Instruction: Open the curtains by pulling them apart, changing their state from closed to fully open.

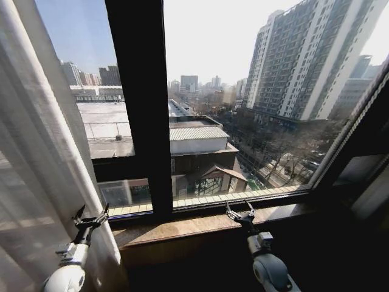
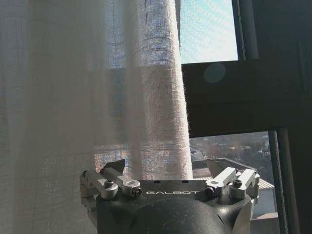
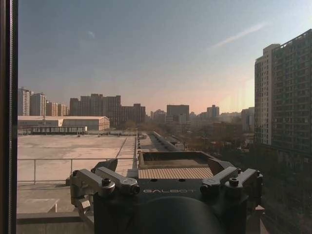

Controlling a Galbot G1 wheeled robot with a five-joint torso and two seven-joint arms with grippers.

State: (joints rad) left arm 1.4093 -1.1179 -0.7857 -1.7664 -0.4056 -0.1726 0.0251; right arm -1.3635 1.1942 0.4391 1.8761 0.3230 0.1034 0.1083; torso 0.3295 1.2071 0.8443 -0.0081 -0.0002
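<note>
A: The curtains (image 1: 36, 152) hang bunched at nine o'clock. Claws?
B: The left gripper (image 1: 91, 217) is spread apart near the cloth. The right gripper (image 1: 240, 210) is spread too. Both say GALBOT.

Light source: daylight through the window, low sun off to the right
Sky: blown out white upper right in head view, pale blue at left
Backlight: window frame (image 1: 143, 103) reads near black, silhouette only
Curtain (image 1: 36, 182): sheer, glows, lit through; soft shadow bands across its folds
Sill (image 1: 200, 225): sunlit strip, room below it dark
Distortion: head view wide-angle, tower and frame lean at the edges
Left wrist view: weave moiré on the curtain, faint flare spot on the dark bar
Right wrist view: hazy warm horizon, dim foreground
</note>
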